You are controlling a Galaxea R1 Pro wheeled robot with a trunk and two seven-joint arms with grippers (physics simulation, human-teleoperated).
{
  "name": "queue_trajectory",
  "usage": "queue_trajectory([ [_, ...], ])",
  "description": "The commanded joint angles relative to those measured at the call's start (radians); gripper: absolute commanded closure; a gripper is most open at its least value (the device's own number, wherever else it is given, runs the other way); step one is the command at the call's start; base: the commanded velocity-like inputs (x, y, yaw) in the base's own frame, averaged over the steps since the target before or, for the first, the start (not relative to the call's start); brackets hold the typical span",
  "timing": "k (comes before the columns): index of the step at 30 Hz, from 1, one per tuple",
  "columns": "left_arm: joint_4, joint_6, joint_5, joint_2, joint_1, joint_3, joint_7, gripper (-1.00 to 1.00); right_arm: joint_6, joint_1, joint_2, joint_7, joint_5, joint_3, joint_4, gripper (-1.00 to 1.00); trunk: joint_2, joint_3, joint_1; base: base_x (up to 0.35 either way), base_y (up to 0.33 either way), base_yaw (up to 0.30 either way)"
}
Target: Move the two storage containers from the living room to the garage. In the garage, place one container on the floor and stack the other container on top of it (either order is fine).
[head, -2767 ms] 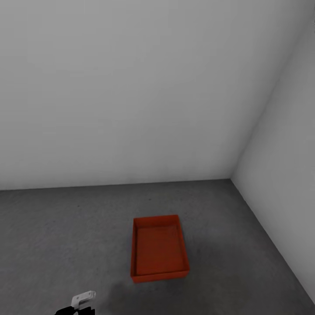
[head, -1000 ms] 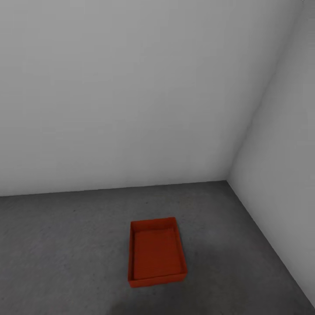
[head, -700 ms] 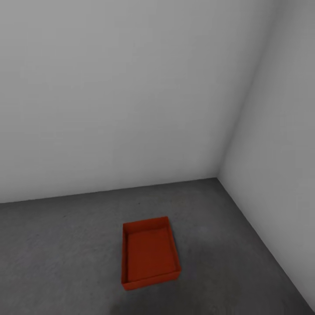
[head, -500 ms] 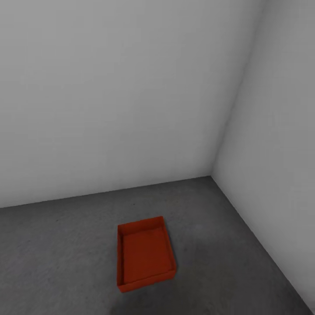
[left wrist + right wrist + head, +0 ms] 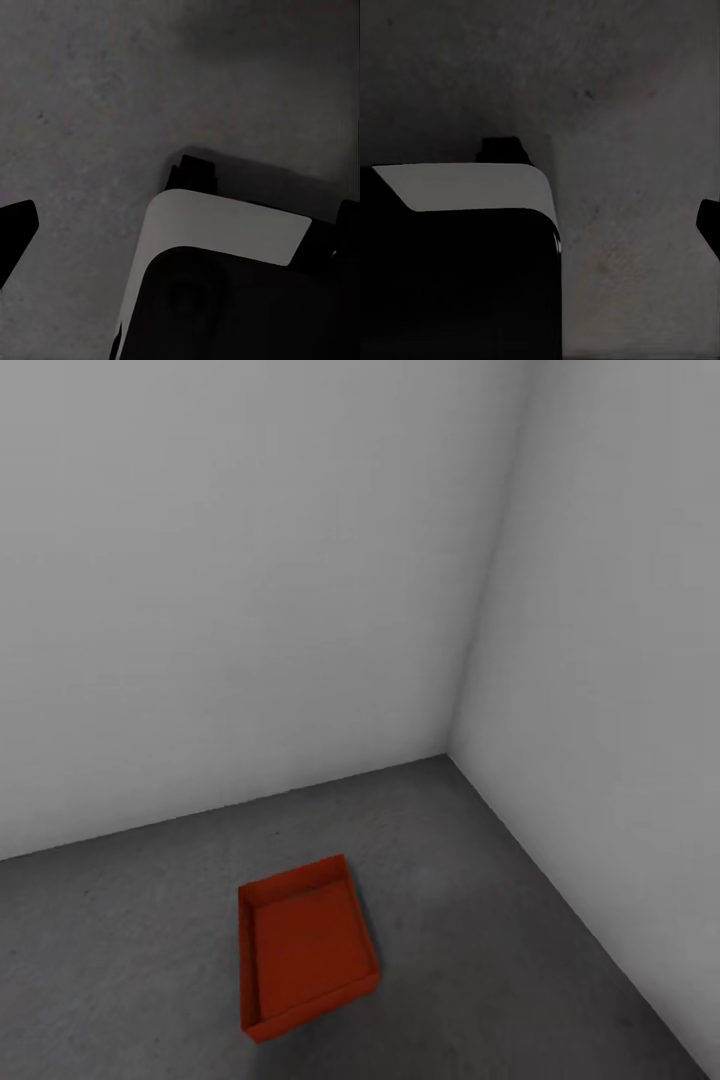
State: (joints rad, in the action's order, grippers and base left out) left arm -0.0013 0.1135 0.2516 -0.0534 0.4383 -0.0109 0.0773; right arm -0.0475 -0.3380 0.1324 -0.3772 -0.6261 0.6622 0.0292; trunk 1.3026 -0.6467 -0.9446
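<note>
Claws open in both wrist views, one orange-red container [image 5: 305, 950] sitting empty on the garage floor [image 5: 480, 920] near the corner, second one unfetched; risk of clipping it while turning away.

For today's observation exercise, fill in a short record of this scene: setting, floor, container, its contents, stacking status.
setting: corner of a bare room with pale grey walls
floor: dark grey mottled concrete floor
container: one orange-red storage container, flat on the floor, apart from both walls
contents: nothing inside
stacking status: nothing stacked on it yet
</note>
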Motion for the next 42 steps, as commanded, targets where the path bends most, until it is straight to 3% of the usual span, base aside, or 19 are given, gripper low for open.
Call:
queue_trajectory([
  [1, 0.000, 0.003, 0.005, 0.000, 0.000, 0.000, 0.002, -1.00, -0.006, 0.001, 0.001, 0.000, -0.010, 0.008, 0.003, -1.00, 0.000, -0.001, 0.000, 0.000, 0.000, -0.251],
  [13, 0.000, 0.003, 0.003, 0.000, 0.000, -0.001, 0.001, -1.00, -0.009, 0.018, 0.002, -0.001, -0.009, 0.008, 0.003, -1.00, 0.000, 0.003, 0.000, 0.000, 0.000, -0.219],
  [42, 0.000, 0.003, 0.003, 0.000, 0.000, -0.001, 0.002, -1.00, -0.005, 0.042, 0.012, -0.002, -0.008, 0.008, 0.003, -1.00, 0.000, 0.038, 0.000, 0.000, 0.000, -0.007],
])
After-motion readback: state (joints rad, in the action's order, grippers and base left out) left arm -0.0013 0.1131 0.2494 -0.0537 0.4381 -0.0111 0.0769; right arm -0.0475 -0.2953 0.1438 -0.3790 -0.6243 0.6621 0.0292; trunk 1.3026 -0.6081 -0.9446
